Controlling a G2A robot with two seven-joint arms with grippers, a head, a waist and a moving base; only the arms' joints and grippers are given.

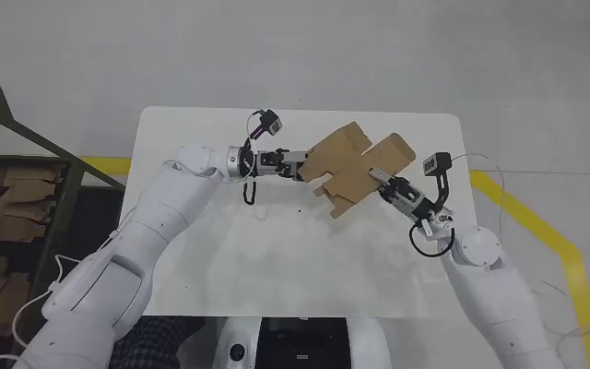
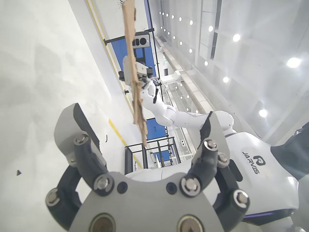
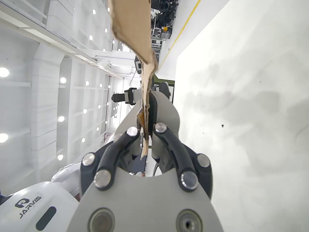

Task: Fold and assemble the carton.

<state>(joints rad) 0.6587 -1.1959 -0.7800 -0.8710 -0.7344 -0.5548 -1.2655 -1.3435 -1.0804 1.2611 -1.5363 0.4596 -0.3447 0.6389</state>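
The flat brown carton (image 1: pixel 355 166) is held up over the far middle of the white table (image 1: pixel 203 267). My right gripper (image 1: pixel 380 177) is shut on its right part; in the right wrist view the carton (image 3: pixel 135 22) runs edge-on out from between the shut fingers of that gripper (image 3: pixel 145 107). My left gripper (image 1: pixel 302 168) is at the carton's left edge. Its fingers (image 2: pixel 79 126) stand wide open in the left wrist view, with the carton (image 2: pixel 131 56) edge-on in line with the gap between them and not clamped.
A dark rack with more flat cardboard (image 1: pixel 28 198) stands off the table's left side. Yellow floor lines (image 1: pixel 516 208) run past the table's right side. The table's near half is bare apart from a small dark speck (image 1: pixel 300 213).
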